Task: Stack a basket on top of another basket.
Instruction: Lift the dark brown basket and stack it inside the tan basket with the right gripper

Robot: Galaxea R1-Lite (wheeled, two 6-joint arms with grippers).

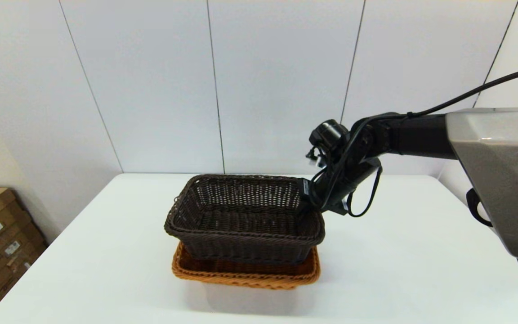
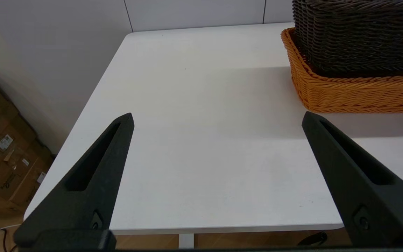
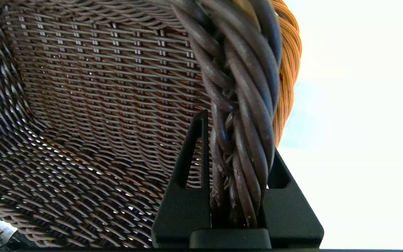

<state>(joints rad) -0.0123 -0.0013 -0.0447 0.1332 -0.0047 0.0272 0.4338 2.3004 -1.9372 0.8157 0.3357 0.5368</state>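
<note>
Risk of tipping: right gripper [image 3: 238, 196] clamped on dark brown basket's [image 1: 244, 220] 3 o'clock rim, half-seated in orange-tan basket [image 1: 245, 273]; left gripper [image 2: 217, 120] wide, idle.

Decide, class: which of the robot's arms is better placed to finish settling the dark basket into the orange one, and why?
The right. Its gripper already clamps the dark basket by its braided rim, directly over the orange basket. The left gripper is open, off to the side above bare table.

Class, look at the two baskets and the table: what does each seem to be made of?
Dark brown basket: woven wicker-like strands, slightly glossy, possibly synthetic; braided rim. Orange-tan basket: same weave. Table: smooth matte white top, material unclear.
</note>
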